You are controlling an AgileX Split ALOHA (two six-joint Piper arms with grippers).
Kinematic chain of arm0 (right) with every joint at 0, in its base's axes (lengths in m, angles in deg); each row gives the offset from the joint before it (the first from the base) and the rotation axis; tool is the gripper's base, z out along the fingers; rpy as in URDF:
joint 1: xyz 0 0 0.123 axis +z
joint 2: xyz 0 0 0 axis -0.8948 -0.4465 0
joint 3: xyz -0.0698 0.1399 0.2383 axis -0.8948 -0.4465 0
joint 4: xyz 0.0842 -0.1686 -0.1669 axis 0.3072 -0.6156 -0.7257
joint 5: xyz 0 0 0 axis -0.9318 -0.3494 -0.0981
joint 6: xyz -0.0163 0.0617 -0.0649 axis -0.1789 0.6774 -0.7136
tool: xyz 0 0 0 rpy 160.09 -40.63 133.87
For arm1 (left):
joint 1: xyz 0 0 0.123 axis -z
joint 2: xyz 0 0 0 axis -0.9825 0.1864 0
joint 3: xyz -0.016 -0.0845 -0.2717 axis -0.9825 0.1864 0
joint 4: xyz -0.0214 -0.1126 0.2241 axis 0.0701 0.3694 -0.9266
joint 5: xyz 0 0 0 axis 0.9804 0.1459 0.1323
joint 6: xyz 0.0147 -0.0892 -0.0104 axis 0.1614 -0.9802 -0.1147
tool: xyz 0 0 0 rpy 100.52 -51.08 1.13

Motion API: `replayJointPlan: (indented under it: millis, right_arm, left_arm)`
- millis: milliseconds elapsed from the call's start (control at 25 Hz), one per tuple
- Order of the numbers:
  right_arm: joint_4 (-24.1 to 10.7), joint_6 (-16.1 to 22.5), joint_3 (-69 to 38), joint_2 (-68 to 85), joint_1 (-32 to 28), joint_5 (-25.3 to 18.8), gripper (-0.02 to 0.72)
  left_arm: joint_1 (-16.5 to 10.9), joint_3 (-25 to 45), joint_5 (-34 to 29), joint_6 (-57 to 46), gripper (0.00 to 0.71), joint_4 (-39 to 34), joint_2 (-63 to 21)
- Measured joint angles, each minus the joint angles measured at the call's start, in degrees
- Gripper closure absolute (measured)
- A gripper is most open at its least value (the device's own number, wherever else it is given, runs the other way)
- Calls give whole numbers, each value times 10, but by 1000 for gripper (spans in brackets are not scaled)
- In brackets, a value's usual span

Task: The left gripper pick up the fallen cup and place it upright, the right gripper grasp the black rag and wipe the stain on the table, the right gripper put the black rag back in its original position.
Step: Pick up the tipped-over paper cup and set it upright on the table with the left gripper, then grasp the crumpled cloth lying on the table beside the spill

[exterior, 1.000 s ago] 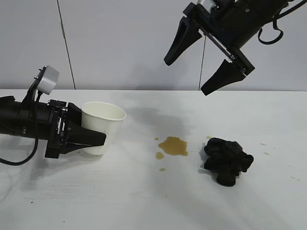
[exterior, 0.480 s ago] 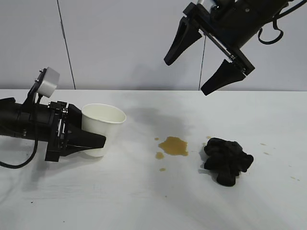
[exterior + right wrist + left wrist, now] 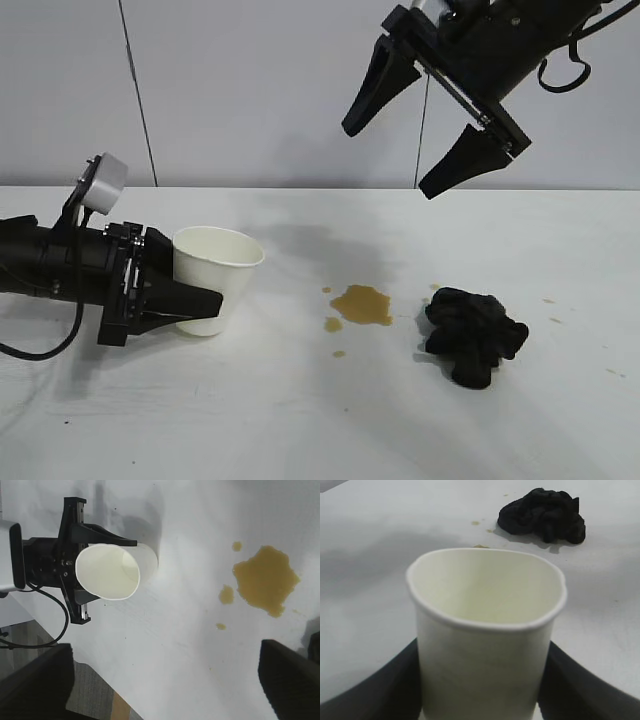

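The white paper cup [image 3: 215, 275] is close to upright, mouth up and leaning slightly, at the table's [image 3: 300, 420] left. My left gripper [image 3: 210, 295] is shut on it from the side, one black finger on each flank; in the left wrist view the cup [image 3: 485, 630] sits between both fingers [image 3: 375, 690]. Its base is at the tabletop; contact I cannot tell. The yellow-brown stain [image 3: 362, 304] lies mid-table, with the crumpled black rag [image 3: 473, 335] to its right. My right gripper [image 3: 390, 160] hangs open high above the stain, holding nothing.
Small droplets [image 3: 333, 324] dot the table around the puddle. The right wrist view shows the stain [image 3: 265, 580], the cup [image 3: 112, 570] and the table's near edge with floor beyond [image 3: 100, 695]. A grey wall stands behind the table.
The left gripper has kept the cup at about the same lean and lowered it slightly toward the table. The right gripper, rag and stain have not moved.
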Motion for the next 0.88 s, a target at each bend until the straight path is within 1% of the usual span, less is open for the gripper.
replayJointPlan:
  millis: [120,280,360,520,720,880]
  right_arm:
    - [0,0,0,0,0,0,9]
    - [0,0,0,0,0,0,9]
    - [0,0,0,0,0,0,9]
    - [0,0,0,0,0,0,9]
    - [0,0,0,0,0,0,9]
    - [1,0,0,0,0,0,9]
  left_arm:
    - [0,0,0,0,268,0,0]
    - [0,-1,0,-4,132,0,0]
    - [0,-1,0,-8,84,0,0]
    - [0,-1,0,-10,59,0,0]
    - [0,-9,0,-31,53,-1,-1]
    - [0,-19,0,-50,53,-2,-25]
